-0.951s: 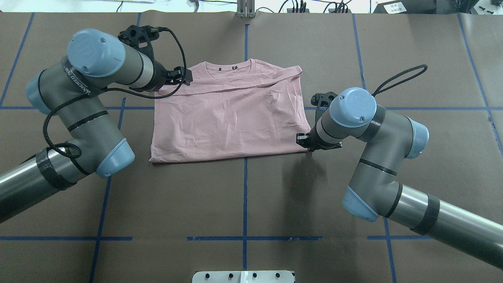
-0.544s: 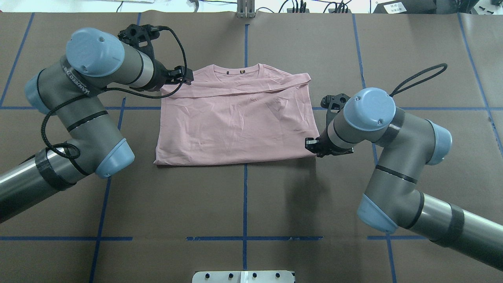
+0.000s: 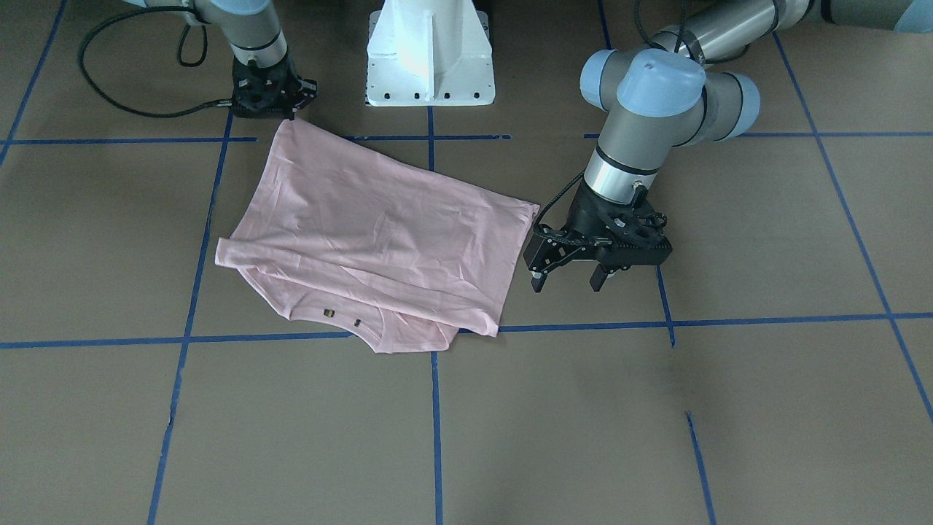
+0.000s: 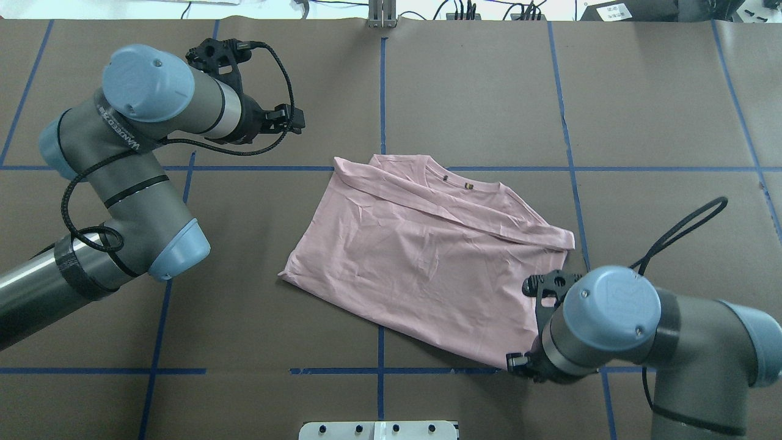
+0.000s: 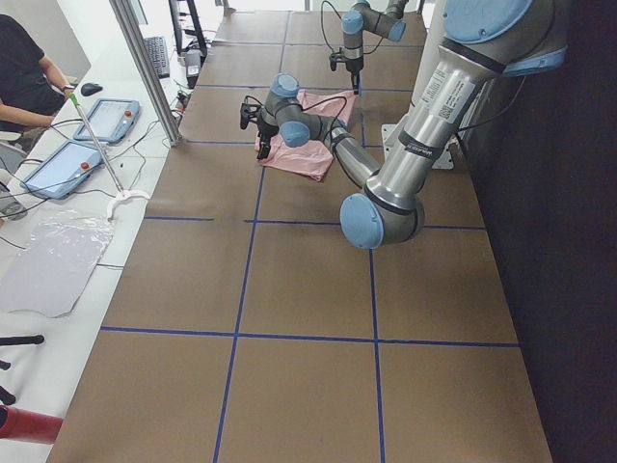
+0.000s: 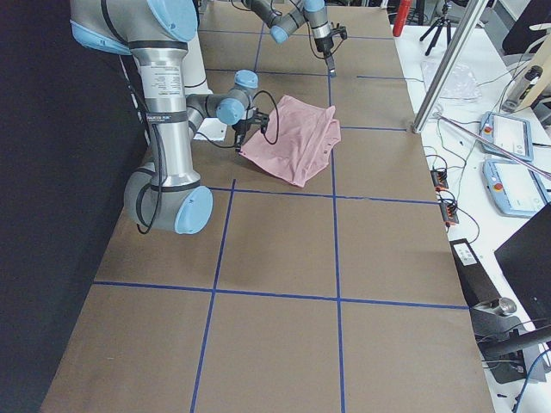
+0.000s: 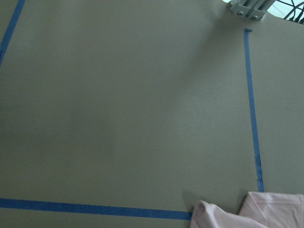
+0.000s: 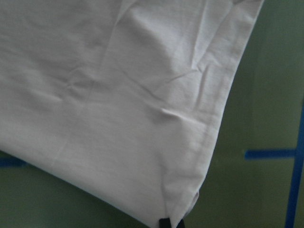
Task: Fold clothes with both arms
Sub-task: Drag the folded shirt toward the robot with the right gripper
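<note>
The clothes are one pale pink T-shirt (image 4: 427,256), lying slantwise on the brown table with a sleeve folded in and the collar (image 4: 455,178) on the far side. No print shows. My right gripper (image 4: 518,364) is at the near right hem corner and shut on it; the right wrist view shows that corner of the T-shirt (image 8: 118,95) running down into the black fingertips (image 8: 167,222). My left gripper (image 3: 566,283) is open and holds nothing. It hangs beside the shirt's far left corner (image 4: 337,162), apart from the cloth. The left wrist view catches only an edge of the shirt (image 7: 266,211).
Blue tape lines (image 4: 381,293) grid the table. The white pedestal base (image 3: 430,58) stands at the robot's side. A metal post (image 4: 382,13) and cables sit at the far edge. A person (image 5: 24,77) sits at a side desk with tablets (image 5: 106,121).
My right gripper has pulled its hem corner toward the robot and to the right, turning the shirt. The far corner has moved away from my left gripper, which stays in place.
</note>
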Action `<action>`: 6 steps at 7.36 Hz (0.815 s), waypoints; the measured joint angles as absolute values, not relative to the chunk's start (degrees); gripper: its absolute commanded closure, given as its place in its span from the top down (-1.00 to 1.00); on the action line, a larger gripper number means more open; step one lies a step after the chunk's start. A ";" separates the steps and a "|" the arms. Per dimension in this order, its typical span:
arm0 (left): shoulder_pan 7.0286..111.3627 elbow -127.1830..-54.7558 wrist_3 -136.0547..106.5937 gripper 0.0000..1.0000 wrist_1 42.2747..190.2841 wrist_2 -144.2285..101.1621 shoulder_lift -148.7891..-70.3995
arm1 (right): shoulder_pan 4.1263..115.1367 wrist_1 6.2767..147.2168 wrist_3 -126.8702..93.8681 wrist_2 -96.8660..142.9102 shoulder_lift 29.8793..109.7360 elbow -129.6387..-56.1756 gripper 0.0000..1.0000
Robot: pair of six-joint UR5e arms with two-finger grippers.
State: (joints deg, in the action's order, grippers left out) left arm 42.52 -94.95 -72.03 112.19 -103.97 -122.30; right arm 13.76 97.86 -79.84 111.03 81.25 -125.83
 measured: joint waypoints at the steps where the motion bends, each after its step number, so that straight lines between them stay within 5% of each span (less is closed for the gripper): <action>1: 42.07 -95.75 -72.40 1.00 111.72 -104.11 -122.18 | 9.64 98.47 -83.75 110.88 81.52 -127.31 1.00; 6: 36.52 -102.25 -79.17 1.00 103.00 -106.20 -121.43 | 13.32 98.18 -88.28 110.14 77.44 -131.47 1.00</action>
State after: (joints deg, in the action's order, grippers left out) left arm 36.52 -102.25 -79.17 103.00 -106.20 -121.43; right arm 13.32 98.18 -88.28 110.14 77.44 -131.47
